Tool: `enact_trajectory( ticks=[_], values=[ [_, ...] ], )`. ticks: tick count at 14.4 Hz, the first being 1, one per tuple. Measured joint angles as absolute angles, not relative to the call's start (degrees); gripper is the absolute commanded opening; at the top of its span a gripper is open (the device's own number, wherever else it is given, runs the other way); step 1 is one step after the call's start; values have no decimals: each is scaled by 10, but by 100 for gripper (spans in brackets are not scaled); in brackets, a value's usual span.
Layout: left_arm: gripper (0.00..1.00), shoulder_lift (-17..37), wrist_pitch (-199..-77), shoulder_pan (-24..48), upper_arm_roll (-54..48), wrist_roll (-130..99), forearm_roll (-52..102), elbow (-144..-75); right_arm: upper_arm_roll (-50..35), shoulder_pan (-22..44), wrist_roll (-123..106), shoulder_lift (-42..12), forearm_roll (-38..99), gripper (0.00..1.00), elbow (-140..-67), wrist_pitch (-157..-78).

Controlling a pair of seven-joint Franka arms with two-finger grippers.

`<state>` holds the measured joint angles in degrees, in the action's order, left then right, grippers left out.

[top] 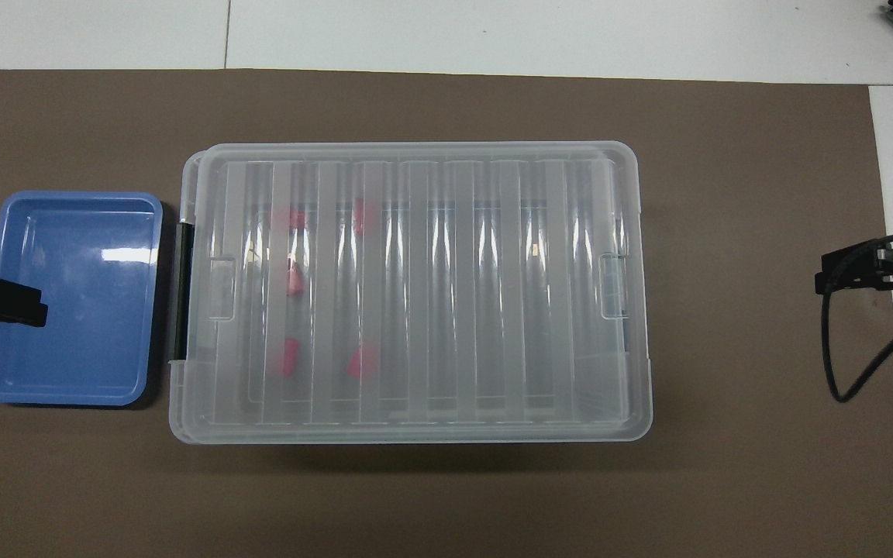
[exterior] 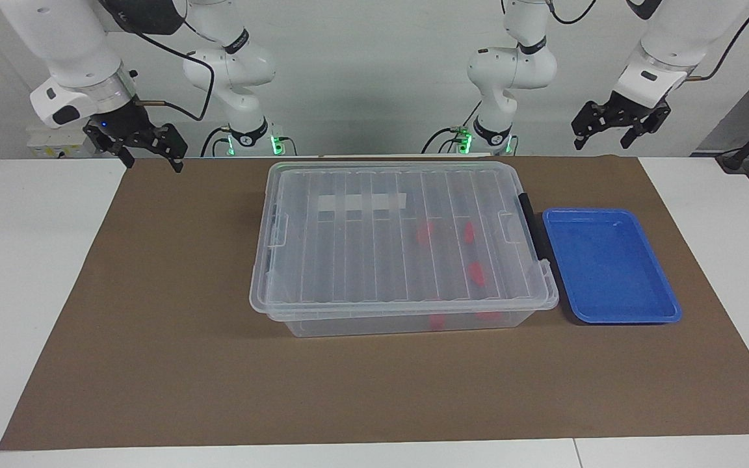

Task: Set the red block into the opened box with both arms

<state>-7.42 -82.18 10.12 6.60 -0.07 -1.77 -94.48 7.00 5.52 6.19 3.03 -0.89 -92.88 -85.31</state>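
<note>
The box is a clear plastic bin in the middle of the brown mat, and its ribbed lid lies shut on it. Several red blocks show through the lid, all toward the left arm's end of the box. My right gripper hangs open and empty over the mat's edge at the right arm's end. The left gripper hangs open and empty above the mat's edge near the blue tray. In the overhead view only the tips of the left gripper and the right gripper show.
A shallow blue tray with nothing in it lies beside the box's black handle, toward the left arm's end. The brown mat covers most of the white table. A black cable loops down from the right gripper.
</note>
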Motion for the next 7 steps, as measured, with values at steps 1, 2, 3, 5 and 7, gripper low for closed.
enact_trajectory(
  ticks=[1,2,3,5,7],
  values=[
    [100,-74,-822,101,66,-1,-18,-945,69,56,62,30,-10,100,-929,-853],
    [100,-74,-822,101,66,-1,-18,-945,68,56,62,30,-11,100,-929,-853],
    [100,-74,-822,101,66,-1,-18,-945,68,56,62,30,-11,100,-928,-855],
    [100,-74,-822,101,66,-1,-18,-945,67,56,62,30,-12,100,-928,-858],
    [100,-74,-822,101,66,-1,-18,-945,67,56,62,30,-12,100,-928,-859]
  ],
)
